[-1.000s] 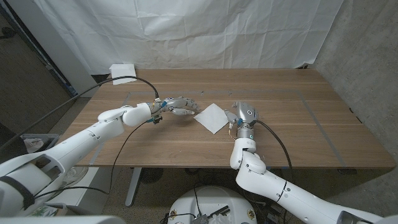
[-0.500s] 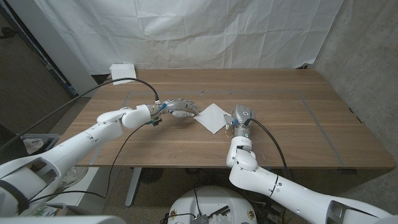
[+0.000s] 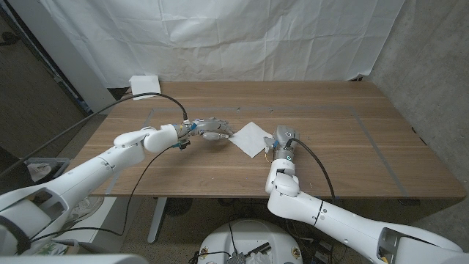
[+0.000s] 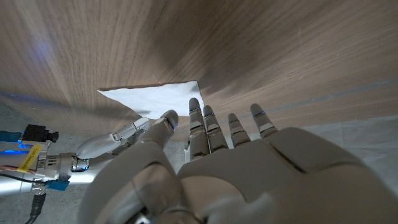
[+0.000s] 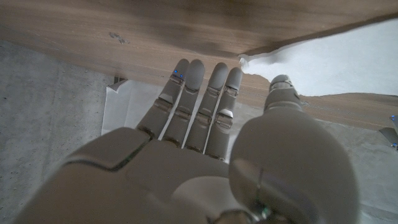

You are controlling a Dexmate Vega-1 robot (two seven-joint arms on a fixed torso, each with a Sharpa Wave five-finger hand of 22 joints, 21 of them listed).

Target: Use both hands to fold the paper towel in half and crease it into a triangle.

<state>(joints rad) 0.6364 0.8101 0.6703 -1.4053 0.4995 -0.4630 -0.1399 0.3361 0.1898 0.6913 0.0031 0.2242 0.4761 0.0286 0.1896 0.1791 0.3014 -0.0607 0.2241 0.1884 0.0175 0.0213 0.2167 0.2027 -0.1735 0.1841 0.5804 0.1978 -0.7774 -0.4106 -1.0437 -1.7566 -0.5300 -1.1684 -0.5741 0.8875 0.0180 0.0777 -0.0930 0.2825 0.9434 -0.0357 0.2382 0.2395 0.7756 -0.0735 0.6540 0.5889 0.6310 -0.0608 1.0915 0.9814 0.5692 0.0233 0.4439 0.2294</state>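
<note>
Since the earlier frames the left hand [image 3: 212, 128] has crept a little to the right, toward the paper towel [image 3: 249, 137], and the right hand [image 3: 281, 139] has drawn slightly downward in the frame, so that its forearm now lies a little flatter below it. Between the last two frames the change is small.

At this moment the paper towel lies flat on the wooden table [image 3: 352, 147], near the middle of the head view, and it sits like a diamond: one corner points left, one points right. It is not yet folded. The left hand is just beside its left corner, with its fingers [image 4: 205, 124] stretched out and a little apart, reaching toward that corner; in the left wrist view the towel [image 4: 152, 98] is directly ahead of the fingertips, and I cannot tell if they already touch it. This hand holds nothing.

At the opposite corner, in the centre right of the head view, is the right hand. Its fingers [image 5: 193, 93] are also straight and close together, with the thumb [image 5: 283, 87] near the edge of the towel [image 5: 336, 59]; it grips nothing.

So the towel lies between the two hands, and the line from corner to corner runs from one hand to the other. I judge that both hands are about equally near, each to its own corner, and the fold would bring one of these corners over to the other.
</note>
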